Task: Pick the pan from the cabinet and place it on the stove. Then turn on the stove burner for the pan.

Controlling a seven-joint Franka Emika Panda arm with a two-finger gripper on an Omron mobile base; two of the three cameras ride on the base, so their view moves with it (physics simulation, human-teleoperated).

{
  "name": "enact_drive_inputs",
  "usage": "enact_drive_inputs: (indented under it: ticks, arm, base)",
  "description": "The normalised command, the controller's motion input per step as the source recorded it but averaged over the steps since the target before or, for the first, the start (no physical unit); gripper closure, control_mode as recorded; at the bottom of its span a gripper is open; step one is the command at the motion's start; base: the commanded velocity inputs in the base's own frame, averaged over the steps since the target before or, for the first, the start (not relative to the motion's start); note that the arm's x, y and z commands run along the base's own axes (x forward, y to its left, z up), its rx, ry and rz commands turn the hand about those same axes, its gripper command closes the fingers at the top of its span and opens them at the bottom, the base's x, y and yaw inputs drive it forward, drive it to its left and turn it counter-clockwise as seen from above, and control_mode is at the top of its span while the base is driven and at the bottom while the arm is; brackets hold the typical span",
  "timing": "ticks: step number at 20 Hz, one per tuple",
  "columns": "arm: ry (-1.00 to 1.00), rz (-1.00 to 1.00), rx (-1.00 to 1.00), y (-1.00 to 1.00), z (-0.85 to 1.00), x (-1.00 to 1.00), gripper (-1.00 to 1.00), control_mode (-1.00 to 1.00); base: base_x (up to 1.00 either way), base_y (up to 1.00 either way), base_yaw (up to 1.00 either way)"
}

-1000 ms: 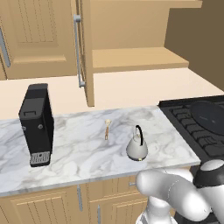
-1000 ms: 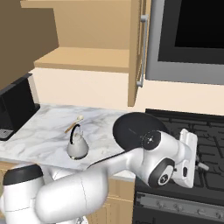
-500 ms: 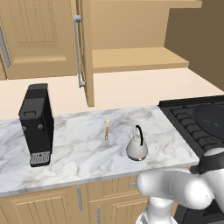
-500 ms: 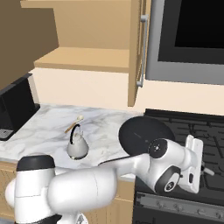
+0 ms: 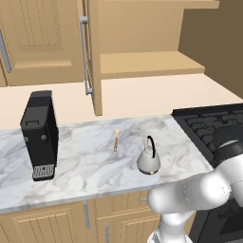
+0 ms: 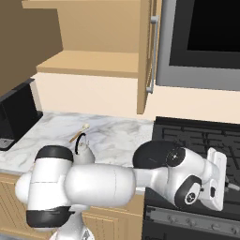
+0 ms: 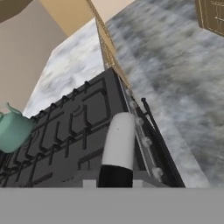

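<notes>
The stove (image 5: 201,119) stands right of the marble counter, its dark grates (image 6: 201,136) bare where they show. A flat dark round shape, the pan (image 5: 228,132), lies on the stove's near left part, mostly behind my arm. The cabinet (image 5: 142,66) hangs open above the counter, its wooden shelf (image 6: 89,63) bare. My gripper (image 6: 228,185) is low at the stove's front edge, just above the control panel (image 6: 187,218), and points right. In the hand view its pale tip (image 7: 116,177) stands shut beside the row of knobs (image 7: 145,141); I cannot tell whether it touches one.
A silver kettle (image 5: 148,159), a small wooden utensil (image 5: 116,140) and a black coffee machine (image 5: 40,135) stand on the marble counter (image 5: 90,161). The open cabinet door (image 5: 92,57) juts out over it. A greenish kettle shape (image 7: 11,131) sits at the hand view's left edge.
My hand has dropped lower and further right along the stove's front, and the forearm has come level. The gripper has stayed shut.
</notes>
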Motion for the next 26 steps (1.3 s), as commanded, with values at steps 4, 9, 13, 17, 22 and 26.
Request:
enact_drive_inputs:
  ticks: [4, 9, 13, 17, 22, 26]
  arm:
    - [0.05, -0.10, -0.10, 0.00, -0.27, 0.12, 1.00, -1.00]
    - [0.00, -0.13, -0.05, 0.00, -0.06, 0.06, 1.00, -1.00]
    - [0.00, -0.16, -0.02, 0.00, 0.00, 0.00, 1.00, -1.00]
    - [0.00, -0.16, -0.03, 0.00, 0.00, 0.00, 1.00, -1.00]
    - [0.02, -0.16, -0.02, 0.00, 0.00, 0.04, 1.00, -1.00]
    - [0.07, -0.15, -0.02, -0.06, 0.00, 0.09, 1.00, -1.00]
  base:
    - [0.00, 0.00, 0.00]
    - [0.00, 0.00, 0.00]
    - [0.00, 0.00, 0.00]
    - [0.00, 0.00, 0.00]
    - [0.00, 0.00, 0.00]
    - [0.00, 0.00, 0.00]
